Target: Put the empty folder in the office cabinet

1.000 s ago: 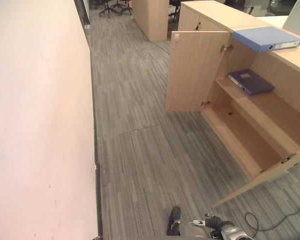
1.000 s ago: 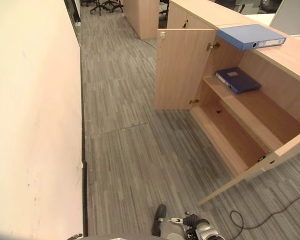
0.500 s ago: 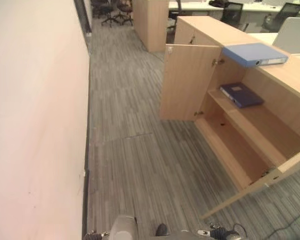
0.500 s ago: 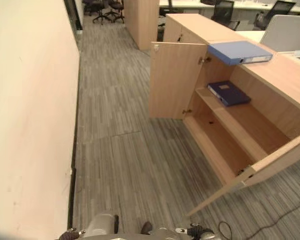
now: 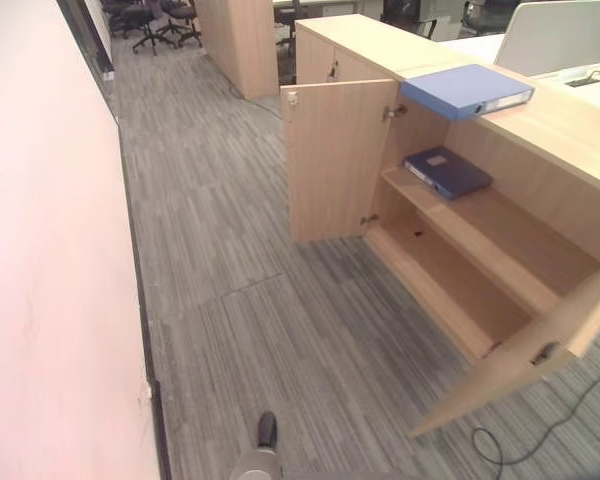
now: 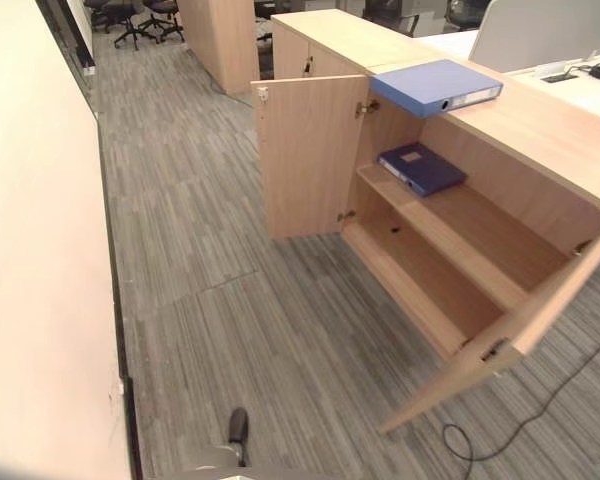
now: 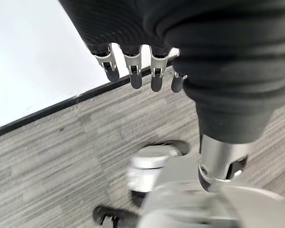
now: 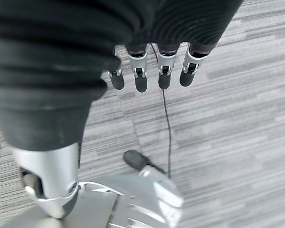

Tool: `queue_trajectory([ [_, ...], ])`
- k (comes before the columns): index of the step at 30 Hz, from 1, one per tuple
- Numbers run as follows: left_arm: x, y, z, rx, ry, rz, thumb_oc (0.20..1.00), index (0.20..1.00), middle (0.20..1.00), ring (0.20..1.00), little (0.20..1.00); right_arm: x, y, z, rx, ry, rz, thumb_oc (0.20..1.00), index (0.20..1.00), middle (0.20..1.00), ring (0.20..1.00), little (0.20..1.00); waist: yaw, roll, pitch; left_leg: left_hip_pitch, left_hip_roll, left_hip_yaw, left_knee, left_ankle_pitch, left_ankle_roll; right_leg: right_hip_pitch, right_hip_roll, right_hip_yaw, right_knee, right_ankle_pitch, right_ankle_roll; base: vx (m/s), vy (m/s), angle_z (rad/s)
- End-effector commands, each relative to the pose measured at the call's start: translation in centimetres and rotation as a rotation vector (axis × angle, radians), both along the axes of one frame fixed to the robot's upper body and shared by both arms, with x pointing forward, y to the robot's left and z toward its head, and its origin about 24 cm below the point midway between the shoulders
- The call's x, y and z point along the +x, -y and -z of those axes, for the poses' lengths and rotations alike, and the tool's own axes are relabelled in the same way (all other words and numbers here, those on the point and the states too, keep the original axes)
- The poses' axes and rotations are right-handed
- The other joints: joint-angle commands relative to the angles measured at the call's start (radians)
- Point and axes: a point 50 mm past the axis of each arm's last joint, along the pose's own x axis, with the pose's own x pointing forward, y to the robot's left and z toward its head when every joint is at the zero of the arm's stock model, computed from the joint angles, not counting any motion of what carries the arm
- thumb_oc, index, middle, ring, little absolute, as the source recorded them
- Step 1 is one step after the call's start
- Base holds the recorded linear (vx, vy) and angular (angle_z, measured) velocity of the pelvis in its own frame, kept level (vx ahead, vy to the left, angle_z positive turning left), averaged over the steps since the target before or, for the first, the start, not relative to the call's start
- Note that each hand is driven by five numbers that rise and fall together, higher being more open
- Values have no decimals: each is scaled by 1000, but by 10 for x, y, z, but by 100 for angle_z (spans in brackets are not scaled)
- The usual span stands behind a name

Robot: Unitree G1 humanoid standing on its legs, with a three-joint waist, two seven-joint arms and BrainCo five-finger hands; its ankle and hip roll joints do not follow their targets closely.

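Observation:
A light blue folder [image 5: 467, 90] lies flat on top of the wooden office cabinet [image 5: 570, 130], at its front edge. A dark blue folder [image 5: 447, 171] lies flat on the upper shelf [image 5: 500, 235] inside, at its far end. The bottom shelf [image 5: 430, 290] is bare. Both cabinet doors stand open. My left hand [image 7: 131, 71] hangs over the grey carpet near the wall's base, fingers relaxed and holding nothing. My right hand [image 8: 140, 76] hangs over the carpet the same way, open and holding nothing. Both hands are well away from the cabinet.
The far door [image 5: 340, 160] juts out over the carpet; the near door [image 5: 540, 345] swings out into the floor space. A pale wall [image 5: 40, 250] runs along the left. Another wooden unit [image 5: 245, 40] and office chairs [image 5: 150, 20] stand at the back.
The whole picture has shifted, so the camera has moved: the cabinet now sits nearer the middle and more of its top shows. Both folders lie where they were.

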Motion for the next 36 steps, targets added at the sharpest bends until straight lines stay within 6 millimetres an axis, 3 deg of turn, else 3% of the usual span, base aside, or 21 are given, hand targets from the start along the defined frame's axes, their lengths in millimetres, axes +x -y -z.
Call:
queue_trajectory([
  [1, 10, -7, -3, 13, 44, 30, 1000, 1000, 1000, 1000, 1000, 27, -17, 2, 60, 46, -51, 1000, 1000, 1000, 1000, 1000, 55, -55, -17, -39, -108, 10, 14, -69, 30, 54, -238, 52, 77, 47, 165, 230, 276, -20],
  [4, 13, -8, -4, 9, 47, 48, 1000, 1000, 1000, 1000, 1000, 32, -24, 2, 102, 67, -25, 1000, 1000, 1000, 1000, 1000, 55, -57, -26, -11, -154, 15, 14, -96, 56, 38, -295, 46, 152, 99, 181, 188, 262, 1],
  [6, 15, -8, -4, 4, 44, 73, 1000, 1000, 1000, 1000, 1000, 45, -32, 2, 153, 105, -29, 1000, 1000, 1000, 1000, 1000, 56, -47, -14, 45, -218, 12, 14, -142, 98, -30, -392, 25, 367, 230, 171, 183, 338, 2],
  [8, 14, -9, -4, 5, 37, 84, 1000, 1000, 1000, 1000, 1000, 52, -34, 0, 163, 127, -41, 1000, 1000, 1000, 1000, 1000, 59, -43, -9, 60, -231, 14, 14, -157, 110, -46, -420, -3, 426, 266, 158, 177, 247, -1],
  [9, 11, -12, -4, 9, 20, 99, 1000, 1000, 1000, 1000, 1000, 63, -43, -1, 192, 170, -46, 1000, 1000, 1000, 1000, 1000, 65, -39, 2, 101, -236, 21, 14, -199, 115, -72, -462, -63, 521, 266, 163, 234, 251, 5],
  [10, 11, -12, -4, 9, 20, 98, 1000, 1000, 1000, 1000, 1000, 63, -43, -1, 193, 170, -46, 1000, 1000, 1000, 1000, 1000, 65, -44, 7, 107, -243, 20, 14, -204, 116, -73, -471, -57, 535, 258, 169, 283, 215, -6],
  [12, 9, -13, -4, 10, 10, 97, 1000, 1000, 1000, 1000, 1000, 81, -52, -4, 228, 227, -57, 1000, 1000, 1000, 1000, 1000, 66, -34, 22, 134, -225, 37, 14, -224, 118, -114, -473, -125, 567, 237, 160, 166, 68, -8],
  [14, 7, -11, -4, -1, 10, 99, 1000, 1000, 1000, 1000, 1000, 103, -61, -11, 273, 307, -51, 1000, 1000, 1000, 1000, 1000, 45, -7, 56, 172, -190, 37, 14, -231, 114, -214, -377, -169, 530, 163, 141, 147, -24, 1],
  [15, 7, -11, -4, -1, 10, 98, 1000, 1000, 1000, 1000, 1000, 104, -61, -11, 273, 307, -51, 1000, 1000, 1000, 1000, 1000, 45, -5, 57, 173, -187, 38, 14, -232, 113, -212, -374, -170, 528, 162, 140, 155, -77, 9],
  [16, 6, -9, -3, -11, 6, 103, 1000, 1000, 1000, 1000, 1000, 115, -69, -14, 297, 336, -65, 1000, 1000, 1000, 1000, 1000, 33, -2, 78, 203, -180, 45, 14, -246, 105, -257, -304, -211, 428, 145, 138, 158, -109, 17],
  [19, 7, -9, -3, -13, 9, 106, 1000, 1000, 1000, 1000, 1000, 122, -74, -16, 316, 355, -72, 1000, 1000, 1000, 1000, 1000, 19, -15, 97, 252, -170, 41, 14, -275, 86, -296, -205, -227, 254, 169, 137, 206, -143, -22],
  [21, 11, -10, -4, -10, 18, 126, 1000, 1000, 1000, 1000, 1000, 122, -72, -16, 322, 360, -29, 1000, 1000, 1000, 1000, 1000, 11, -30, 97, 286, -165, 26, 14, -301, 78, -295, -160, -210, 154, 176, 130, 265, -180, -1],
  [24, 7, -8, -3, -14, 8, 119, 1000, 1000, 1000, 1000, 1000, 118, -69, -15, 307, 355, -5, 1000, 1000, 1000, 1000, 1000, 10, -32, 75, 301, -155, 26, 14, -319, 72, -262, -143, -217, 129, 162, 112, 310, -174, 29],
  [28, 9, -5, -3, -27, 16, 104, 1000, 1000, 1000, 1000, 1000, 110, -59, -12, 273, 335, 44, 1000, 1000, 1000, 1000, 1000, 3, -31, 46, 326, -97, 36, 42, -343, 44, -217, -105, -203, 125, 114, 90, 246, -189, 15],
  [30, 12, -5, -3, -27, 25, 99, 1000, 1000, 1000, 1000, 1000, 108, -54, -12, 258, 334, 71, 1000, 1000, 1000, 1000, 1000, -3, -40, 48, 305, -61, 57, 135, -370, 22, -196, -100, -197, 135, 90, 78, 218, -216, 1],
  [31, 16, -4, -3, -27, 41, 87, 1000, 1000, 1000, 1000, 1000, 104, -49, -12, 239, 328, 88, 1000, 1000, 1000, 1000, 1000, -10, -49, 48, 283, -20, 77, 251, -341, -6, -164, -81, -185, 129, 70, 57, 141, -159, -2],
  [32, 16, -4, -3, -27, 41, 87, 1000, 1000, 1000, 1000, 1000, 104, -49, -12, 239, 328, 88, 1000, 1000, 1000, 1000, 1000, -10, -48, 48, 281, -19, 77, 255, -343, -7, -164, -80, -185, 128, 70, 56, 214, -250, -5],
  [33, 18, -4, -4, -25, 49, 80, 1000, 1000, 1000, 1000, 1000, 104, -48, -12, 230, 330, 92, 1000, 1000, 1000, 1000, 1000, -12, -52, 51, 251, 8, 84, 356, -305, -17, -147, -67, -175, 129, 52, 38, 176, -291, -16],
  [34, 25, -4, -5, -23, 74, 78, 1000, 1000, 1000, 1000, 1000, 105, -44, -13, 219, 334, 96, 1000, 1000, 1000, 1000, 1000, -2, -71, 71, 140, 35, 70, 633, -218, -13, -113, -52, -151, 126, 25, 4, 173, -290, -23],
  [35, 26, -4, -5, -23, 74, 78, 1000, 1000, 1000, 1000, 1000, 105, -44, -13, 219, 334, 97, 1000, 1000, 1000, 1000, 1000, -3, -69, 70, 133, 38, 67, 642, -221, -15, -115, -49, -152, 126, 24, 2, 168, -341, -39],
  [36, 33, -2, -6, -21, 103, 72, 1000, 1000, 1000, 1000, 1000, 107, -37, -15, 197, 340, 106, 1000, 1000, 1000, 1000, 1000, 15, -87, 91, 18, 49, 61, 823, -171, -4, -86, -44, -130, 125, 0, -25, 62, -147, -40],
])
